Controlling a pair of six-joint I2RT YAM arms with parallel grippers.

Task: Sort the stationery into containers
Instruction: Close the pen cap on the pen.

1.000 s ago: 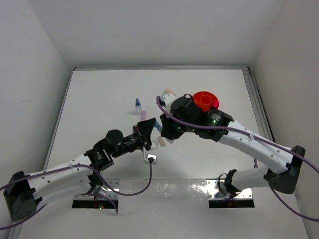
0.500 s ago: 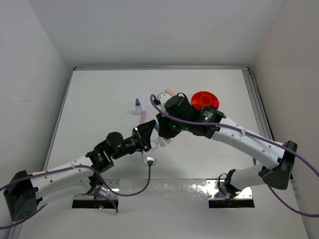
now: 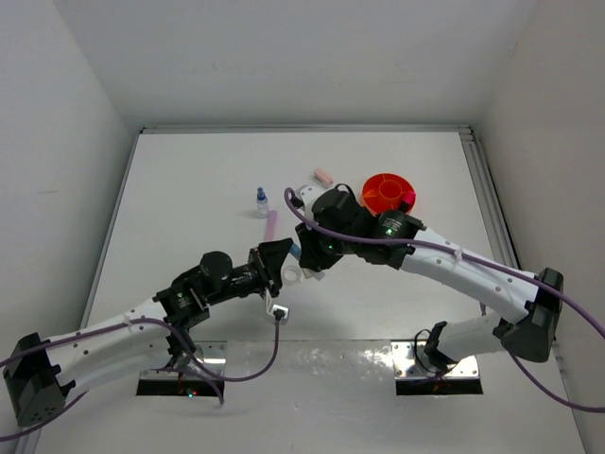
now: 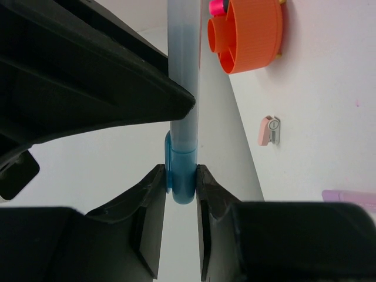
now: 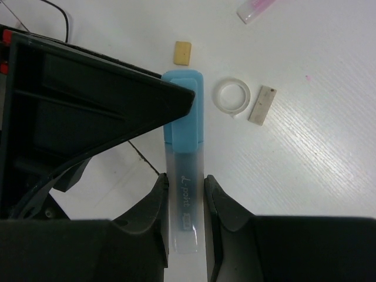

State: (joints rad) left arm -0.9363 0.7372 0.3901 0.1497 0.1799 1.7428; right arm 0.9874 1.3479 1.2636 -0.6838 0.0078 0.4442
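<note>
The light blue tube (image 3: 295, 252), a pen with a blue cap, hangs above the table between my two grippers. My left gripper (image 3: 281, 257) is shut on its blue cap end (image 4: 181, 182). My right gripper (image 3: 308, 252) is shut on its translucent body (image 5: 187, 200). The round orange tub (image 3: 388, 192) stands behind the right wrist; in the left wrist view (image 4: 249, 35) a pink marker (image 4: 217, 7) sticks out of it. On the table lie the blue-capped bottle (image 3: 262, 200), pale pink stick (image 3: 270, 225), pink eraser (image 3: 323, 176) and clear tape ring (image 5: 231, 97).
A tan eraser (image 5: 184, 52) and a beige eraser (image 5: 262, 105) lie beside the tape ring under the grippers. The two wrists are nearly touching over the table's middle. White walls close in the table on the left, back and right.
My right gripper has moved only slightly, still shut on the tube held by my left gripper. The pink eraser behind it has come into full view. The left gripper has shifted slightly nearer.
</note>
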